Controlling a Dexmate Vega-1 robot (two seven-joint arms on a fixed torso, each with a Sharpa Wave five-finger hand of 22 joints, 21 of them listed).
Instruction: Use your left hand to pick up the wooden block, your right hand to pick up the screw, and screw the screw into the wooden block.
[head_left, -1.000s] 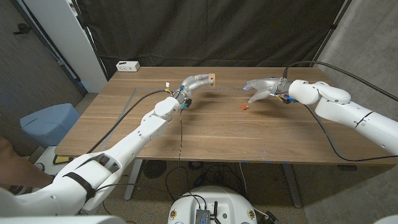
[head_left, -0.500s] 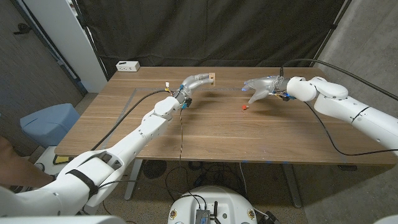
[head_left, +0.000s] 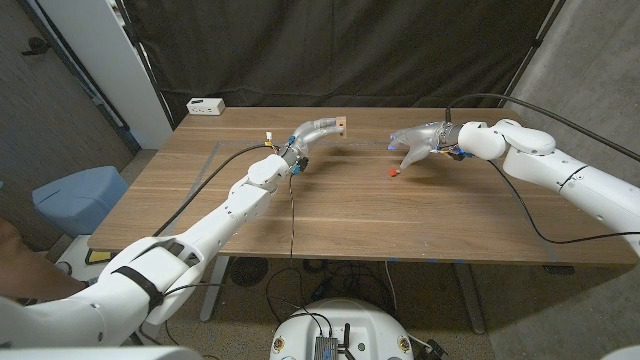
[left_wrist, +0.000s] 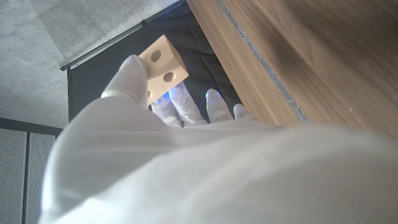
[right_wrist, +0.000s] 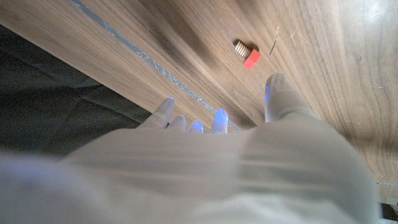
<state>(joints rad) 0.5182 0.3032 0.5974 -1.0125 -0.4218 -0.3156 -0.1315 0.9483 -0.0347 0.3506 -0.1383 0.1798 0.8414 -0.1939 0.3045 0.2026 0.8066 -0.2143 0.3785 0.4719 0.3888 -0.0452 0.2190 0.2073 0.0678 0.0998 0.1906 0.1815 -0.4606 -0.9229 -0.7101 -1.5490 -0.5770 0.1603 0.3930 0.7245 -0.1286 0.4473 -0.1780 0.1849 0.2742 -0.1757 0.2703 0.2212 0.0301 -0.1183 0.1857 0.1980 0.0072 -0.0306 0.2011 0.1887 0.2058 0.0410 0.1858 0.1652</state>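
Table (head_left: 330, 210): wood, w/ both my arms reaching over it. L hand (head_left: 312, 131) at far edge, thumb and fingertips pinching the wooden block (left_wrist: 163, 60); block's off the table, three holes facing wrist cam, one partly hidden. R hand (head_left: 420, 141) hovers w/ fingers spread, holding nothing. Screw (right_wrist: 246, 54), red head, lies on the table just beside R hand's fingertips, not touching.

table (head_left: 330, 205): matt grained wood | wooden block (left_wrist: 163, 60): pale smooth wood
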